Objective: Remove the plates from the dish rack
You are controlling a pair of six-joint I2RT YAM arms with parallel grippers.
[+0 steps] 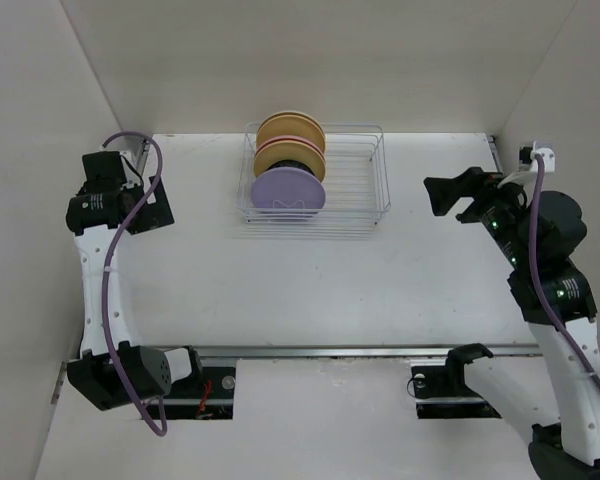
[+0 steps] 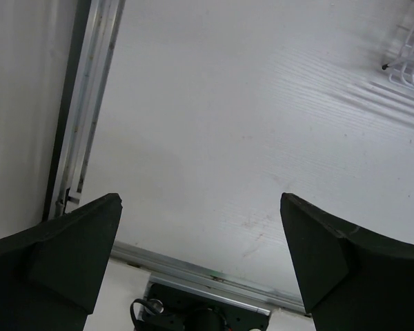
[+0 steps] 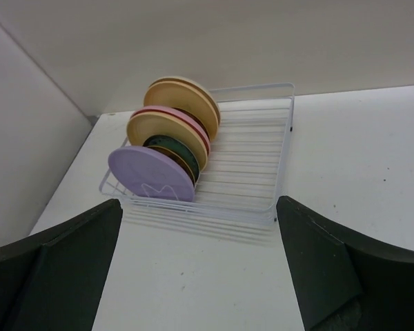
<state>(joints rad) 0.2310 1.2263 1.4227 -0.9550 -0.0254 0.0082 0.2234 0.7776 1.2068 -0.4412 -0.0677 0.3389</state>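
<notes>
Dark fingers of the right pincer (image 3: 198, 203) fill the lower corners of its wrist view. They stand wide apart and hold nothing. The left pincer (image 2: 200, 207) is likewise spread and empty over bare desk (image 1: 280, 290).

The dish rack (image 3: 252, 165) is at the far middle of the desk. The plates (image 3: 169, 134) stand on edge at its left end, and none has been removed. The lavender plate (image 3: 150, 172) is foremost.

It is judged that the first approach is in hand. The lavender plate would best be taken by its upper rim, with the jaws set across its thickness. It should be raised straight up clear of the dividers before any sideways travel.

The desk surface is white, matt and faintly scuffed. Plain white walls (image 1: 310, 60) enclose it, and a metal rail (image 1: 360, 350) runs along the near edge.
</notes>
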